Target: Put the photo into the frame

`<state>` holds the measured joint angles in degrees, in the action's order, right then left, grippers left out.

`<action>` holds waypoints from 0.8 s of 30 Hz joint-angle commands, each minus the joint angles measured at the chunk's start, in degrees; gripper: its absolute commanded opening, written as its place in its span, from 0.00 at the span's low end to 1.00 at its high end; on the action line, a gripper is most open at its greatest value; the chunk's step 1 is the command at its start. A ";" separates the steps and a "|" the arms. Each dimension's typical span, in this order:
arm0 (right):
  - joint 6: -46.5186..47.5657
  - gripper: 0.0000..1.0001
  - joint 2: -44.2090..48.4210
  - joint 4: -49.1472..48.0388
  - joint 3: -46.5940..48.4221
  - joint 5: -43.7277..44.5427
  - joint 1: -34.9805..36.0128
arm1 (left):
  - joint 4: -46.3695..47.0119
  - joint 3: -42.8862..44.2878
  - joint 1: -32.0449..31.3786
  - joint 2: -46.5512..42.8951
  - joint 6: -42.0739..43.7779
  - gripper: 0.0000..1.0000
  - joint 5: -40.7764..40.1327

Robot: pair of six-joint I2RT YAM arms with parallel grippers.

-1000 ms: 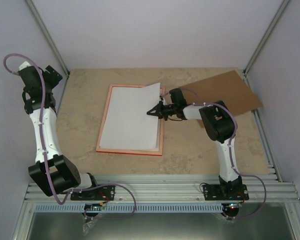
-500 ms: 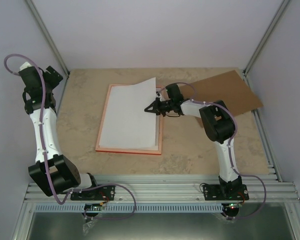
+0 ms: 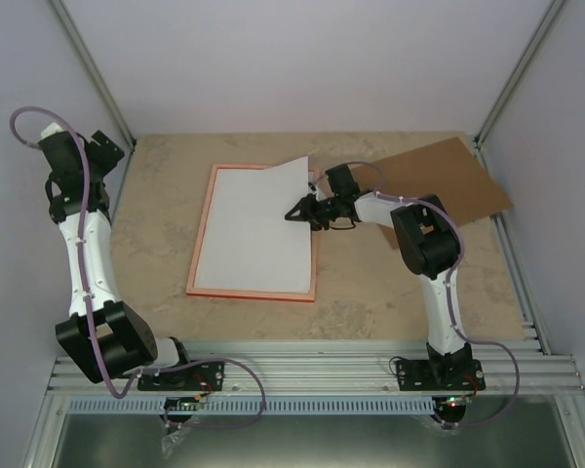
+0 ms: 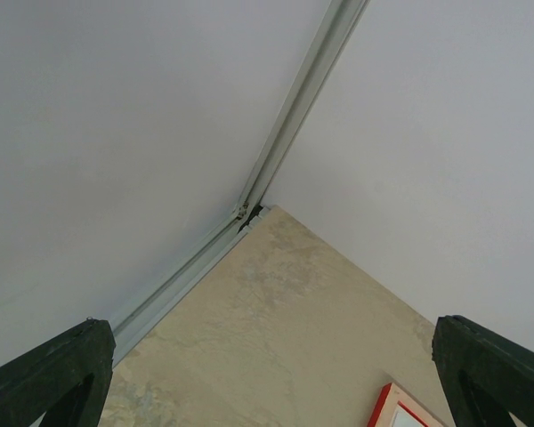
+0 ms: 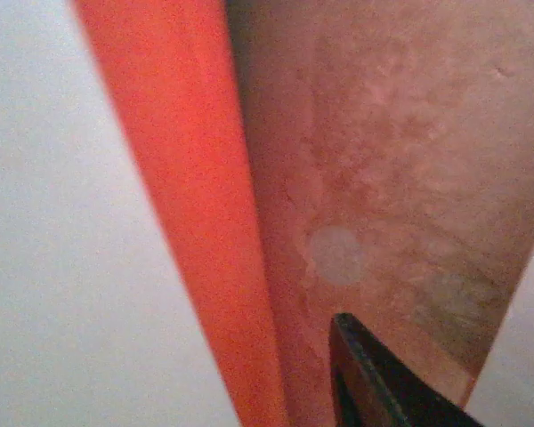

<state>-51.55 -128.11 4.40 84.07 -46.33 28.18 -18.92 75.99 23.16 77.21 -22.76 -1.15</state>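
Hardly shifted, the right hand sits at the photo, grip unclear. It lies back-up in the frame, far corner lifted; seating needs that corner pressed down. Left hand released.

I'm working in a lab robot cell: plain white panels wall in the beige stone-look table, aluminium profiles rise from its far corners, and a slotted aluminium rail along its near edge carries both arm bases

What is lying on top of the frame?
The photo, white back up, lies on the frame; only the frame's border shows. What is beneath the photo cannot be seen.
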 commanded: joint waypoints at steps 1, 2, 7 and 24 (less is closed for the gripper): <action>1.48 0.44 0.68 1.71 2.53 0.48 0.39 | 0.55 -1.03 0.34 -1.18 -0.46 1.00 0.86; 1.43 0.44 0.89 1.68 2.70 0.67 0.67 | 0.65 -1.12 0.39 -1.18 -0.57 0.99 0.95; 0.31 0.41 0.23 1.58 4.20 1.90 2.25 | 0.85 -1.30 0.37 -1.10 -0.97 1.00 1.15; 4.83 0.86 7.08 20.09 9.40 15.69 1.18 | 0.54 -1.49 0.33 -1.72 -1.17 1.00 0.99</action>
<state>-48.64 -125.69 17.72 90.11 -36.38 29.80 -18.90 74.54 23.16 76.93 -23.64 -0.32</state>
